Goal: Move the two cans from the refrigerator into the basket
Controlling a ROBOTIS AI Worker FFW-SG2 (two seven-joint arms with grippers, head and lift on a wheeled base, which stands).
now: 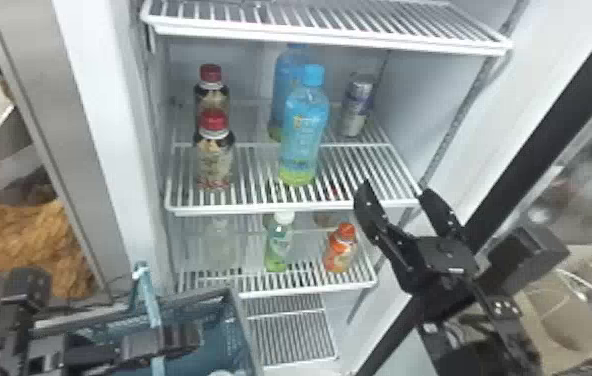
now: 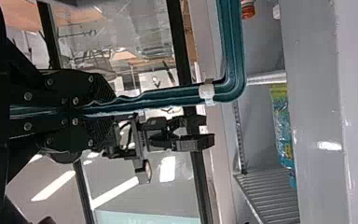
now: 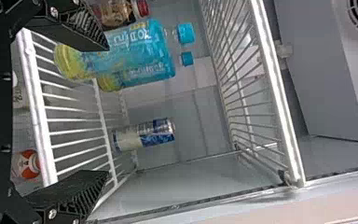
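Note:
One silver-and-blue can (image 1: 357, 107) stands upright at the right rear of the refrigerator's middle shelf. My right gripper (image 1: 394, 194) is open at that shelf's front right corner, nearer than the can. In the right wrist view, the can (image 3: 144, 135) lies beyond the open right gripper (image 3: 108, 111), with nothing between the fingers. At the lower left, my left gripper (image 1: 180, 341) is at the blue-green basket (image 1: 234, 320). The left wrist view has the left gripper (image 2: 95, 111) shut on the basket's teal handle (image 2: 233, 56). A small white object peeks up at the basket's lower edge.
Two blue bottles (image 1: 305, 132) stand left of the can, and two red-capped bottles (image 1: 215, 160) farther left. Another wire shelf (image 1: 330, 30) runs above. Below are a green bottle (image 1: 278, 245) and an orange one (image 1: 341, 250). The refrigerator's side wall borders the can's right.

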